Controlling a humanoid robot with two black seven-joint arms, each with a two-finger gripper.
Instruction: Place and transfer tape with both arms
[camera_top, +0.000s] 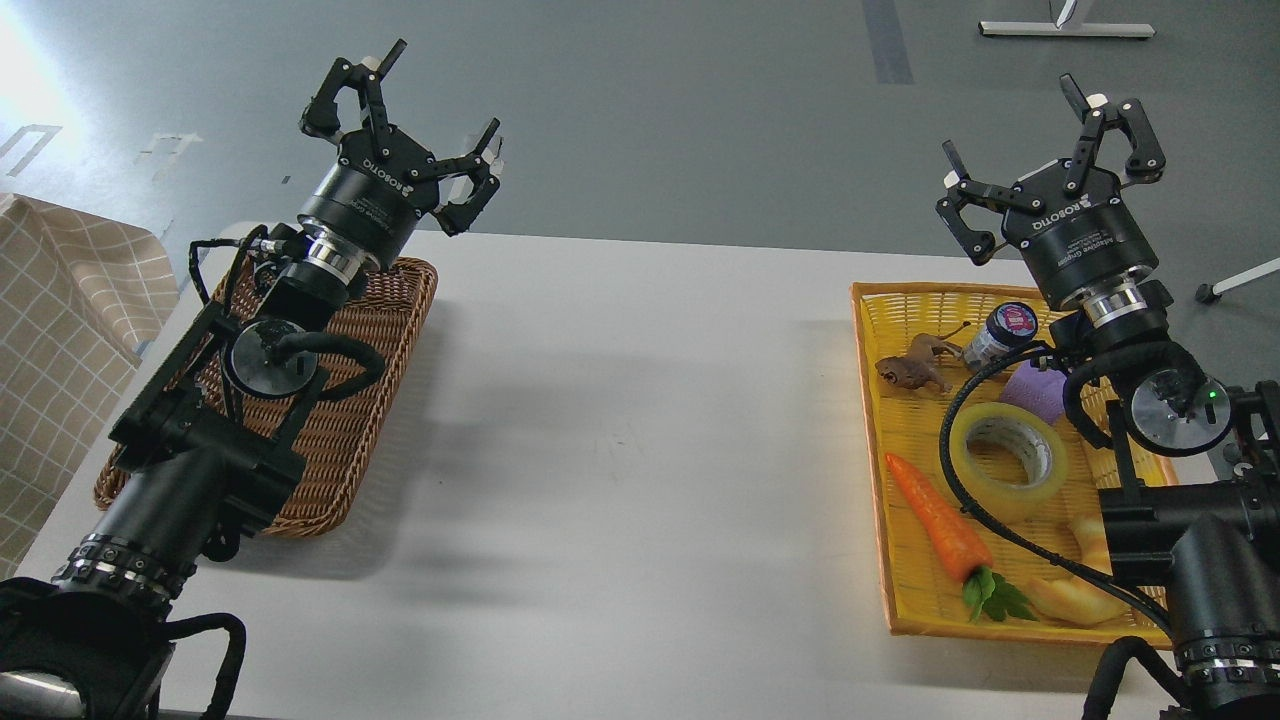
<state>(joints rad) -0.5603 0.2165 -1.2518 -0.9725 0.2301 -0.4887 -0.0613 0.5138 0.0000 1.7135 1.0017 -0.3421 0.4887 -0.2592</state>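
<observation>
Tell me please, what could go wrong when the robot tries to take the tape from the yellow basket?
1. The tape lies flat among a carrot, a purple block and a croissant; the open right gripper might knock or pinch a neighbour.
2. The right arm's black cable hangs above the basket and could snag the roll.
3. The open left gripper waits far off over the brown wicker basket, so the handover may slip.

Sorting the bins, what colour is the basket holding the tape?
Yellow-orange basket, holding the tape; head view.
</observation>
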